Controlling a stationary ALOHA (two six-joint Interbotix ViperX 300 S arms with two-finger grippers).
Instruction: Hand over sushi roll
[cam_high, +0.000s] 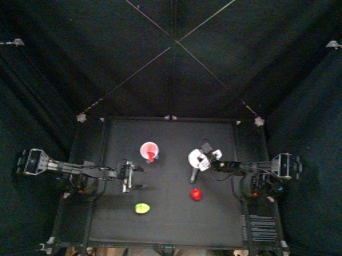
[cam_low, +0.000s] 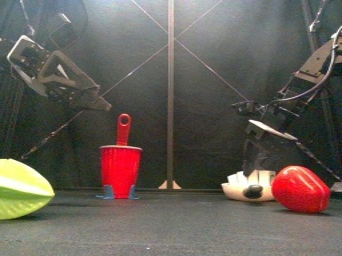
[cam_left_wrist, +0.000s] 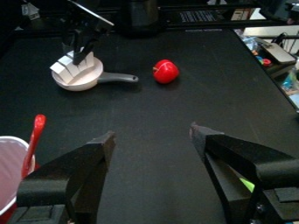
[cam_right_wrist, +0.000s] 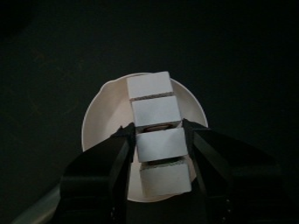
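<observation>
Nearest to the front edge of the table (cam_high: 167, 220) lies a yellow-green fruit piece (cam_low: 20, 189), well apart from the white pan (cam_high: 198, 158) and on the left arm's side of it. Next comes a red apple-like fruit (cam_low: 301, 189), just in front of the pan and a little toward the right arm. In the left wrist view this same red fruit (cam_left_wrist: 166, 71) sits near the end of the pan's grey handle (cam_left_wrist: 119, 78), apart from it.

The white pan is the landmark. In it lies the sushi roll (cam_right_wrist: 158, 131), a row of white square pieces with darker sides, reaching from the pan's rim across its middle. The right gripper (cam_right_wrist: 160, 150) is down over the pan, and its two jaws stand on both sides of the roll, close against one piece in the row; they are narrowed around it. From the front the pan (cam_low: 249, 187) shows low on the table, beside the red fruit.

To the left-arm side of the pan, well apart, stands a red cup (cam_low: 120, 170) upright with a red handle (cam_low: 123, 129) rising out of it.

The left gripper (cam_left_wrist: 149, 153) hangs above the table, on the far side of the cup from the pan, with jaws spread wide and nothing between them.

No writing or label can be read on any of these things.
</observation>
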